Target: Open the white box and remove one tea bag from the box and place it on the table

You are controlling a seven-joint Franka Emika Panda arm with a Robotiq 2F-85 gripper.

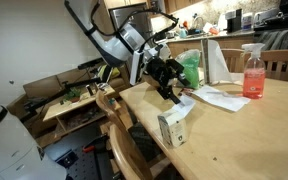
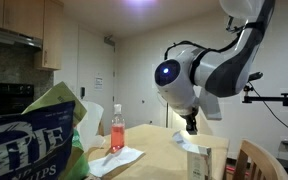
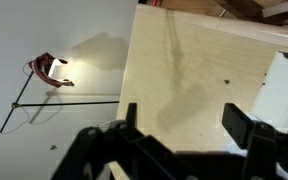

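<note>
Pale wooden desk [image 1: 234,130] carries the white box [image 1: 172,128] upright near its edge, and the end effector [image 1: 173,95] hangs just above that box with its fingers spread apart, holding nothing

table [image 1: 249,135]: light-wood top, rounded edge, in both exterior views
white box [image 1: 172,127]: upright, near table edge, dark print on side
paper sheets [image 1: 220,97]: flat, btwn box & bottle
spray bottle [image 1: 252,72]: upright, pink liquid, well apart from box
green bag [image 1: 189,68]: far side, near sheets
</note>
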